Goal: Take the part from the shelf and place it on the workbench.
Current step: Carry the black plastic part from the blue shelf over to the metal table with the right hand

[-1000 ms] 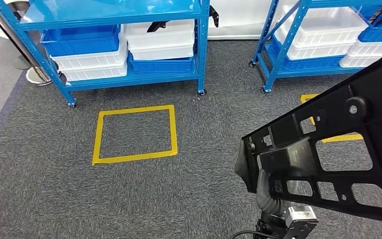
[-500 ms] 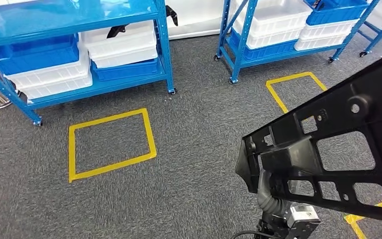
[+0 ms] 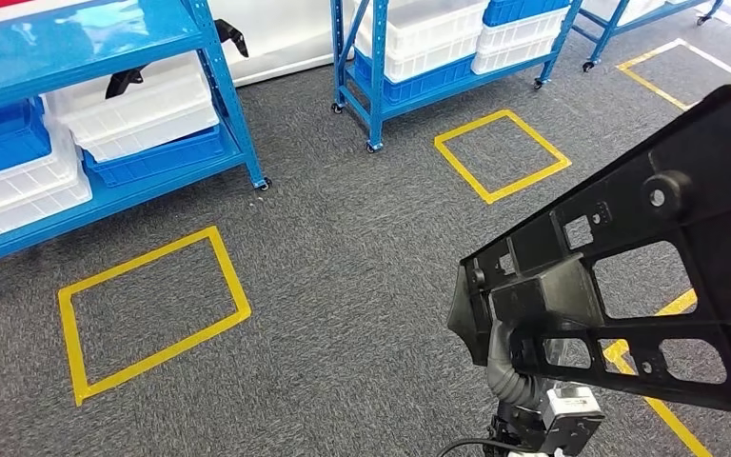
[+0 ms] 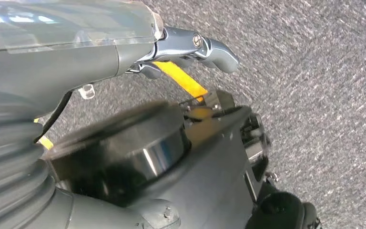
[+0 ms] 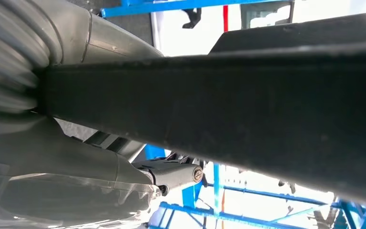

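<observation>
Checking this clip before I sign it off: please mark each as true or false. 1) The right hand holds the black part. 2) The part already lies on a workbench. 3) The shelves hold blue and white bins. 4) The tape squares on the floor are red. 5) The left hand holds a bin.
1) True: the right hand grips the black part, which is raised above the carpet.
2) False: no workbench is in sight; the part is held up in the air.
3) True: the blue shelves carry blue and white bins.
4) False: the tape squares are yellow.
5) False: the left hand hangs over the carpet with nothing in it.
</observation>
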Robot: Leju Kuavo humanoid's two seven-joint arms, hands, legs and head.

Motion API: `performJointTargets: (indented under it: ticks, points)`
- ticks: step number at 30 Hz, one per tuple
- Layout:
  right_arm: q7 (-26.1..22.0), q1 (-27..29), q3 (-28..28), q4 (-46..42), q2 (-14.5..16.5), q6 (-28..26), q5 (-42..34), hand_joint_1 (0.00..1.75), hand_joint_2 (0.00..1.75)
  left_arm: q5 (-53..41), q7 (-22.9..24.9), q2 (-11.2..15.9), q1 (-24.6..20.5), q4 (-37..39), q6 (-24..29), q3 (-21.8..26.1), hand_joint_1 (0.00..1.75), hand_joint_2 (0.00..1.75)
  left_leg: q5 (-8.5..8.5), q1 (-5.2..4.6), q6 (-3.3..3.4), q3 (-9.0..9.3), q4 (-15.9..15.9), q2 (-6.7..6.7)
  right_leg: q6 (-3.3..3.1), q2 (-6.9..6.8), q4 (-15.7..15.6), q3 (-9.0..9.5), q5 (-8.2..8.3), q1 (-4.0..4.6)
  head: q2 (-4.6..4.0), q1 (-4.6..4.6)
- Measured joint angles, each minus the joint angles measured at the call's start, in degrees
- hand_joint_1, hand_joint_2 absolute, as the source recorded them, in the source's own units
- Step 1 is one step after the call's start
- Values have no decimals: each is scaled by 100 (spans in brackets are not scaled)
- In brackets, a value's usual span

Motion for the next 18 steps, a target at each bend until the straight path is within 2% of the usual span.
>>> performJointTargets:
  ticks: [1,2,3,5,6,7,8,9,10,12,13,14,16,17,18]
  points:
    - [5,16,-2,0,-1,-7,0,175,175,-4,-10,-7,-10,0,10,0,0,175,30,8,37,14,-27,68,38,31,-4,-14,13,-16,0,1]
    - [11,33,-4,-1,-2,-13,0,175,175,-9,-25,-13,-18,0,29,0,0,175,64,16,80,32,-70,137,68,-31,34,-40,-11,-12,0,7]
    - [17,42,-7,-1,-3,-18,0,175,175,-15,-40,-20,-21,0,58,0,0,175,100,26,121,49,-115,216,88,-158,161,-109,-96,-3,0,24]
    - [26,51,-9,-2,-3,-27,0,175,175,-20,-75,-30,-14,0,114,0,0,175,137,20,170,54,-164,385,120,-496,723,-385,-426,10,0,54]
    - [28,57,-10,-2,-3,-28,0,175,175,-20,-93,-32,-4,0,132,0,0,175,137,12,179,47,-164,475,140,-592,1071,-554,-592,-2,0,63]
    - [30,69,-13,-2,-4,-30,-1,175,175,-20,-109,-33,4,0,140,0,0,175,134,7,176,41,-162,563,160,-641,1335,-676,-685,-19,0,63]
    - [33,82,-16,-2,-4,-32,-4,175,175,-19,-122,-34,10,0,145,0,0,175,127,5,169,40,-161,649,179,-673,1426,-707,-678,-39,0,64]
    - [35,91,-19,-2,-5,-34,-7,175,175,-19,-131,-36,10,0,149,0,0,175,118,7,156,44,-159,731,195,-706,1317,-633,-580,-61,0,64]
    - [36,95,-21,-2,-5,-36,-10,175,175,-19,-138,-38,7,0,155,0,0,175,105,11,137,55,-156,807,206,-764,1017,-450,-414,-79,0,65]
    - [37,96,-23,-3,-5,-51,-11,175,175,-54,-168,-42,0,-1,280,-4,0,175,62,1,70,88,-140,941,201,-1025,273,-22,-166,-73,0,63]
    - [36,100,-23,-9,-5,-71,-11,175,175,-76,-209,-45,-3,-2,393,-13,0,175,41,-10,31,108,-134,996,177,-1113,42,109,-113,-55,0,55]
    - [33,110,-29,-22,-5,-100,-12,175,175,-84,-298,-53,-5,-2,543,-23,0,175,24,-22,-7,129,-134,1044,145,-1154,-57,156,-112,-29,0,47]
    - [25,169,-66,-70,-5,-139,-20,175,175,-39,-541,-99,-17,-3,786,-40,0,175,11,-21,-73,171,-152,1143,71,-1025,-57,132,-95,0,0,34]
    - [19,214,-91,-104,-5,-142,-30,175,175,-3,-646,-134,-29,-3,874,-40,0,175,-18,-8,-105,180,-137,1116,36,-962,-73,127,-83,-4,0,29]
    - [14,253,-113,-139,-5,-131,-44,175,175,23,-707,-177,-42,-4,920,-39,0,175,-101,6,-125,152,-53,1010,-3,-899,-91,125,-68,-13,0,23]
